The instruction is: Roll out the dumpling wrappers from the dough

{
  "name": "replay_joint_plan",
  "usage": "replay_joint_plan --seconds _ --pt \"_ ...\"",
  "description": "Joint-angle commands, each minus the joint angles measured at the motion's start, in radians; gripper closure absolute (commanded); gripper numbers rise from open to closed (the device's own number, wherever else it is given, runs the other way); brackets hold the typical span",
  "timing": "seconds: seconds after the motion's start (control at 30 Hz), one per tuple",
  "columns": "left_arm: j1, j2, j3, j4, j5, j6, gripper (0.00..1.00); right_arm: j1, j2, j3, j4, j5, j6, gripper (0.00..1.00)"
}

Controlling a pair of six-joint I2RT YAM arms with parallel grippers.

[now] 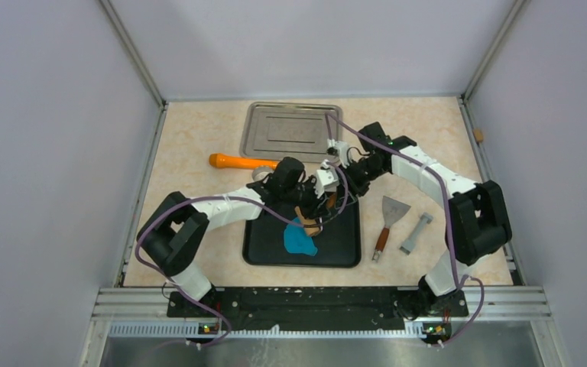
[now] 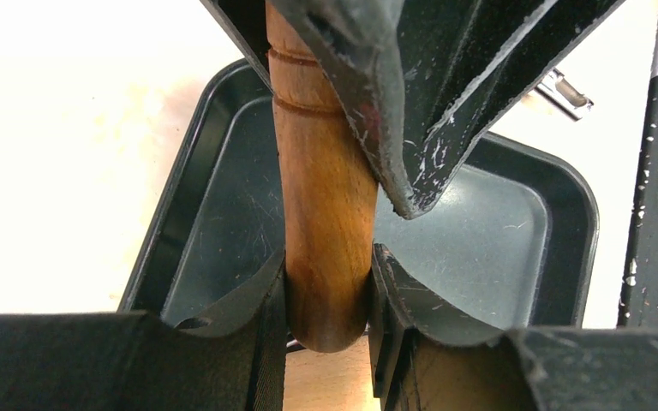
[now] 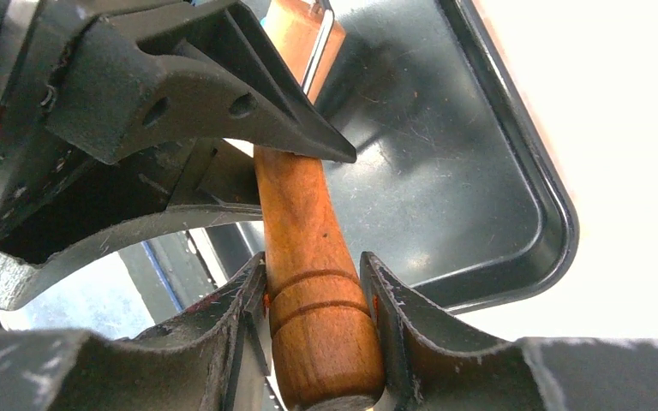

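Observation:
The dough (image 1: 299,241) is a bright blue irregular lump lying on the black tray (image 1: 344,248). No dumpling wrappers show in any view. Just above and behind the dough, both arms meet over the tray around a small wooden-handled roller (image 1: 306,221). My left gripper (image 2: 327,295) is shut on the rounded end of the wooden handle (image 2: 321,197). My right gripper (image 3: 317,312) is shut on the grooved part of the same handle (image 3: 308,257), with a bit of the tool's wire frame (image 3: 321,47) showing beyond. The dough is hidden in both wrist views.
An orange cylinder (image 1: 241,161) lies behind the black tray, and a metal tray (image 1: 290,128) sits at the back. To the right of the black tray are a scraper (image 1: 387,217) with a wooden handle and a grey tool (image 1: 416,233). Walls enclose the table.

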Motion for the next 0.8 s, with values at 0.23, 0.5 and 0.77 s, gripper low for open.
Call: replay_joint_plan --seconds 0.23,0.5,0.77 --pt "-0.003 -0.127 -0.040 -0.121 0.027 -0.095 1.00 -0.007 -0.023 0.009 0.015 -0.088 0.017 1.00" --pt "-0.014 -0.033 -0.153 0.085 0.007 -0.122 1.00 0.022 0.044 -0.069 0.086 -0.007 0.038 1.00" --pt "-0.078 0.180 -0.166 0.351 -0.052 -0.022 1.00 -0.002 0.053 -0.048 0.073 0.118 0.031 1.00"
